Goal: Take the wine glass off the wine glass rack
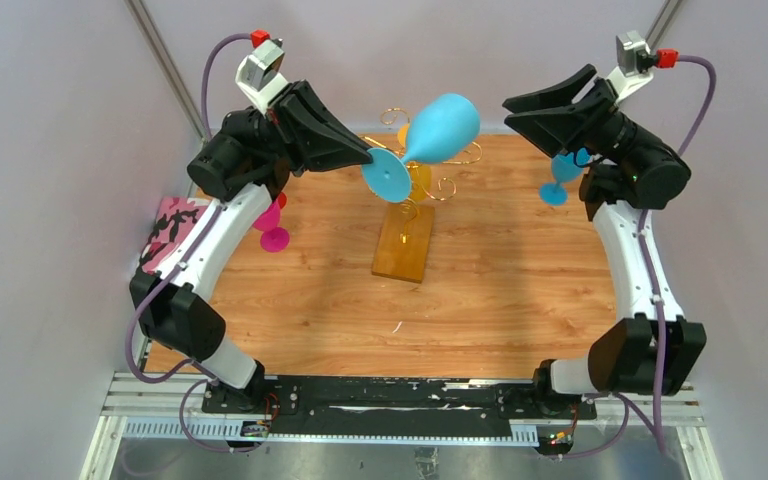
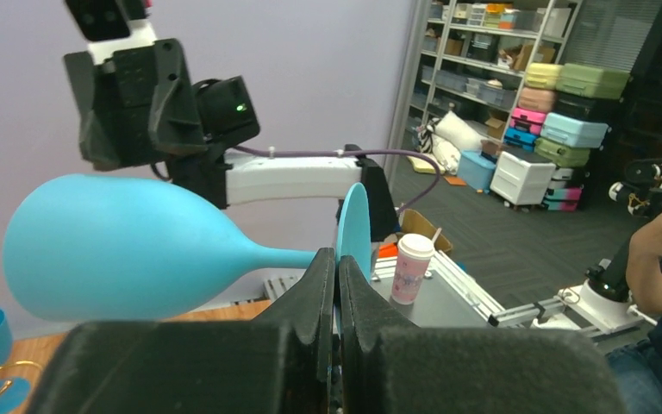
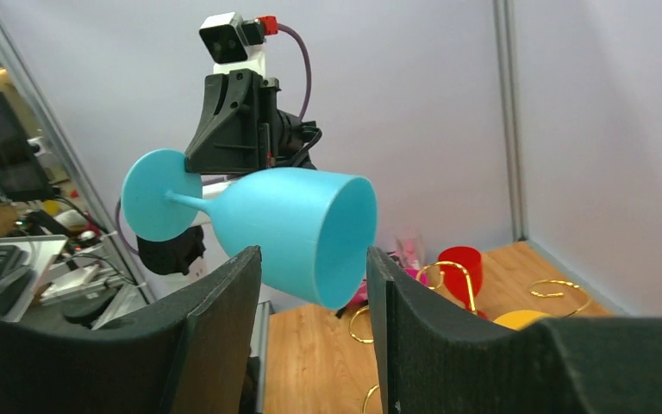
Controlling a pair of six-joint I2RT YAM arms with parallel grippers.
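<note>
A light blue wine glass point(image 1: 443, 128) lies on its side in the air above the gold wire rack point(image 1: 422, 182), which stands on an amber base point(image 1: 403, 243). My left gripper point(image 1: 370, 158) is shut on the edge of the glass's round foot point(image 2: 353, 226), and its fingertips point(image 2: 321, 267) pinch the disc. The bowl point(image 2: 112, 246) points toward my right gripper point(image 1: 508, 110), which is open and empty a short way from the rim. In the right wrist view the bowl point(image 3: 297, 233) hangs between and beyond my open fingers point(image 3: 224, 297), apart from them.
A pink glass point(image 1: 273, 228) stands on the wooden table beside the left arm. A blue glass point(image 1: 560, 178) stands under the right arm. A red glass point(image 3: 464, 269) stands beside the pink one, and a yellow glass point(image 3: 526, 319) hangs among the rack's gold arms. A pink-and-black patterned thing point(image 1: 172, 230) lies at the left edge.
</note>
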